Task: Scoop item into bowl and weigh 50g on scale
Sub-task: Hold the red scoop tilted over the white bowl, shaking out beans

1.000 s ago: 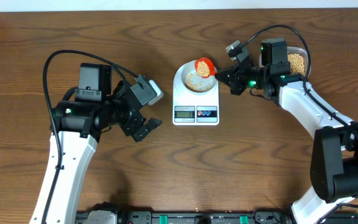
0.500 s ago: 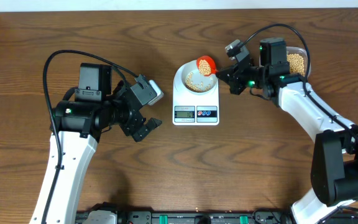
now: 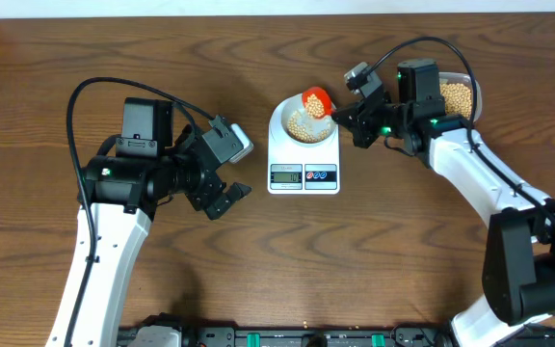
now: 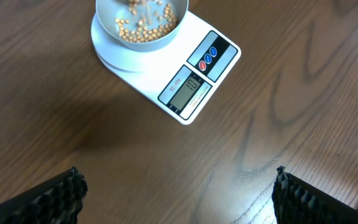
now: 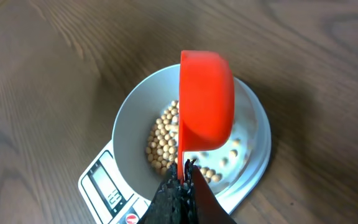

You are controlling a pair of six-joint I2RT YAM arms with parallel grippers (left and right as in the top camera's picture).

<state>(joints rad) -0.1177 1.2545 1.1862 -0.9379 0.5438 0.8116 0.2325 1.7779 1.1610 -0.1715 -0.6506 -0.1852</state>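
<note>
**A:** What has the right gripper (image 5: 183,177) got?

**B:** Its jaws are pinching the thin handle of a red scoop (image 5: 207,102). The scoop sits just past the fingertips, tipped on its side.

**A:** And the beans (image 5: 163,140)?

**B:** They're under the scoop, in the pale bowl (image 5: 132,118). The bowl rests on the white scale (image 4: 157,74), below and ahead of those jaws. More beans lie in a clear tub (image 3: 476,96) behind that gripper.

**A:** The left gripper (image 4: 178,190)?

**B:** Its jaws are spread wide with only bare table (image 4: 55,124) between them. The scale is ahead of them, well apart.
</note>
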